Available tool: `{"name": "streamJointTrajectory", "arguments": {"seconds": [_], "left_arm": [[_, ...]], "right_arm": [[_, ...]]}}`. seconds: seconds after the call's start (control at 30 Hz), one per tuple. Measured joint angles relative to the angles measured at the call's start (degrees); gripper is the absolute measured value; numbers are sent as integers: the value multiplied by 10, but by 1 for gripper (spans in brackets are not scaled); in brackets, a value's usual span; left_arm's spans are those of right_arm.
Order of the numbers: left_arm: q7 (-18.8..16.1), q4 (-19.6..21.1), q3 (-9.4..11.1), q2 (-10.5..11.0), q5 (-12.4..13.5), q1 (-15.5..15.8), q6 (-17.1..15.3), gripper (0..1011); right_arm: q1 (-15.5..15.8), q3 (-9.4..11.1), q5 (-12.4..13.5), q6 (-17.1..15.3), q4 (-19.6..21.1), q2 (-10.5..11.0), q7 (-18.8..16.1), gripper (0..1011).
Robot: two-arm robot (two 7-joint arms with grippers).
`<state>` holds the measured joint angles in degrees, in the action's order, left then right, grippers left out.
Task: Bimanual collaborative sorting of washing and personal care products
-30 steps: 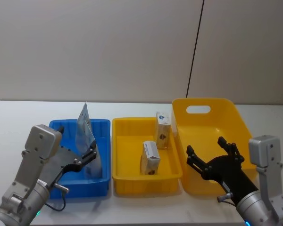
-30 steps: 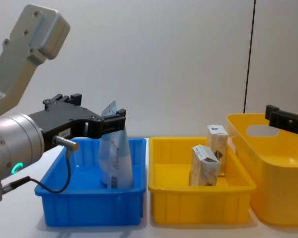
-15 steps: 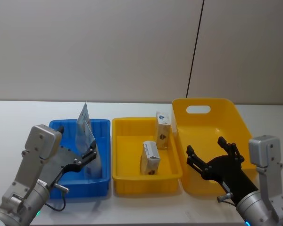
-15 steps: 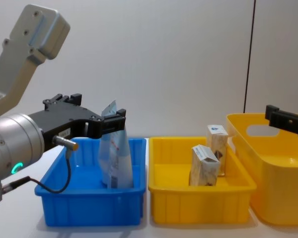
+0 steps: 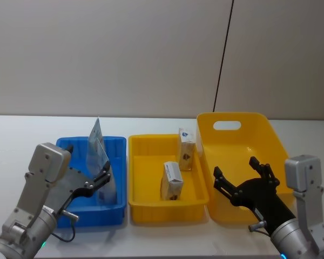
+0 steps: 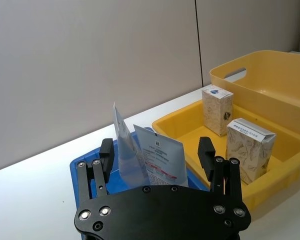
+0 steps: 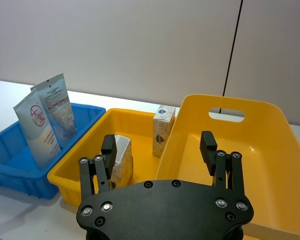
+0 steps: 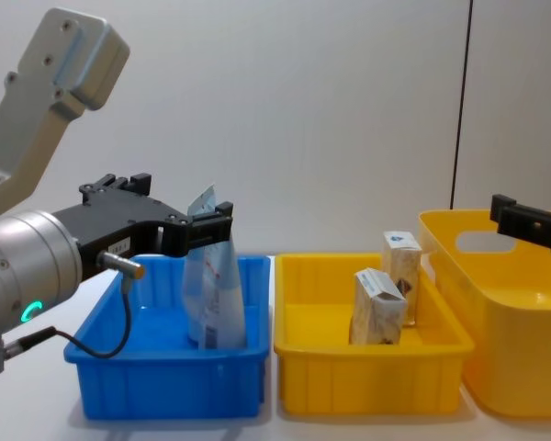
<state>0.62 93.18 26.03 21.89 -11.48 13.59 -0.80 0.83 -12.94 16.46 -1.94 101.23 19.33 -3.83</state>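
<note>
Left gripper spread near the tubes (right gripper likewise spread)

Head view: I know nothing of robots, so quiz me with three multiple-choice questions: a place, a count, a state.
1. Where do the two tubes stand?
A. in the blue bin
B. on the bare table
C. in the big handled bin

2. How many tan boxes are in the middle yellow bin?
A. one
B. two
C. four

3. How do the right arm's jaws stand?
A. shut on a box
B. open, holding nothing
C. shut on a tube

1 A: both stand inside its walls.
2 B: one near the front, one at the back.
3 B: a wide gap, nothing gripped.
</note>
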Motion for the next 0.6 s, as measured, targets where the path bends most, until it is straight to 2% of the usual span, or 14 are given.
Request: {"name": "streamJointTrajectory", "arguments": {"seconds": [0.3,0.47,0.6], "left_arm": [[0,0,0,0,0,0,0,1001],[0,0,0,0,0,0,0,1001],[0,0,0,0,0,0,0,1001]], "right_arm": [[-19,-3,6,11,-28,-5,-20,1002],[-44,-9,14,13,-60,-11,-41,1002],[-74,-18,23,-1,-93,-20,-61,1002]]}}
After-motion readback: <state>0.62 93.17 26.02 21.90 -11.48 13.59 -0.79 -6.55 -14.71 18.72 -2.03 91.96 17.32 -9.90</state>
